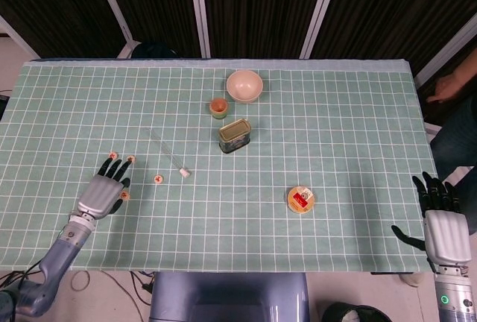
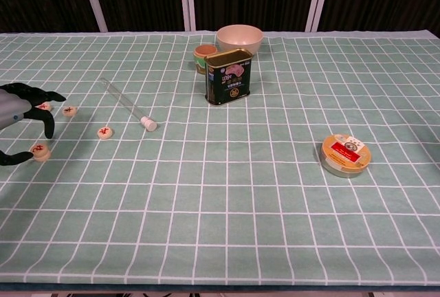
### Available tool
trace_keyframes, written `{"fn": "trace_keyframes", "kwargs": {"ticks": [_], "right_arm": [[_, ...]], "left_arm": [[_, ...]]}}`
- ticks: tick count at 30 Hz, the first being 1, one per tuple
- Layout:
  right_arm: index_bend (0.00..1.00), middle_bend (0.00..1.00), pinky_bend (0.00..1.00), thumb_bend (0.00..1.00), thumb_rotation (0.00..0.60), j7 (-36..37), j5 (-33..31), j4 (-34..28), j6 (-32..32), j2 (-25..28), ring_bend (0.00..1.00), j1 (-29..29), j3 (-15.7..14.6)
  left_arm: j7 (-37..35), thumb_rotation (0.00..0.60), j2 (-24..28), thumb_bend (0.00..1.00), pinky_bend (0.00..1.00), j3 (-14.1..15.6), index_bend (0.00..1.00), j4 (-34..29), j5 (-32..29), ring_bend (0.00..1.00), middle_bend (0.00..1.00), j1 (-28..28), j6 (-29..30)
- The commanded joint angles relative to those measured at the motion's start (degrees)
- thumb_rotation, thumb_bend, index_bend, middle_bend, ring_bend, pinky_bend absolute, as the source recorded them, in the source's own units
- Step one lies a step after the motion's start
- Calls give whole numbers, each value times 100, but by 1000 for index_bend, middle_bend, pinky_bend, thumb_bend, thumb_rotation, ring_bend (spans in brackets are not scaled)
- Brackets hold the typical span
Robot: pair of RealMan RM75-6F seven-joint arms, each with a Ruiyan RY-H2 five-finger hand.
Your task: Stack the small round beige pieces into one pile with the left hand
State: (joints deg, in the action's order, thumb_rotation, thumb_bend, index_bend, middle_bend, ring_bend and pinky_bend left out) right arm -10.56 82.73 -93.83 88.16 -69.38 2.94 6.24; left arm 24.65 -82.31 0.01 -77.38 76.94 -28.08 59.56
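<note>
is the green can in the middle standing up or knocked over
Upright. The green can stands on its base on the table, its label facing the chest camera.
</note>
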Motion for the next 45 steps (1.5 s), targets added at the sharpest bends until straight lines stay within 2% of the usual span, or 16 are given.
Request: {"fn": "trace_keyframes", "kwargs": {"ticks": [1,5,9,15,20,30,45], "right_arm": [[67,13,0,232,600,6,0,4,11,1,31,-1,7],[66,13,0,232,600,11,6,0,5,2,31,-1,1],[66,13,0,232,600,13,9,-3,0,1,31,2,-2],[66,13,0,233,600,6,-11,-8,-21,-2,31,7,0],[66,13,0,233,600,25,-56,-35,-54,3,31,9,5],[66,13,0,233,600,72,-101,-54,-75,29,31,7,17],[66,13,0,232,600,101,-153,-83,-104,38,31,9,28]], "left_arm": [[43,600,117,291,0,2,350,-192,79,0,14,23,122],[-45,600,241,245,0,-142,283,-461,162,0,11,19,354],[41,600,312,193,0,-384,246,-629,-54,0,7,-154,204],[470,600,270,192,0,-749,259,-811,-747,0,7,-589,-369],[780,600,39,192,0,-904,315,-791,-1264,0,11,-901,-689],[1120,600,-431,195,0,-852,371,-409,-1826,0,15,-1182,-815],[1005,600,-815,281,0,-709,464,29,-1882,0,44,-1352,-834]]}}
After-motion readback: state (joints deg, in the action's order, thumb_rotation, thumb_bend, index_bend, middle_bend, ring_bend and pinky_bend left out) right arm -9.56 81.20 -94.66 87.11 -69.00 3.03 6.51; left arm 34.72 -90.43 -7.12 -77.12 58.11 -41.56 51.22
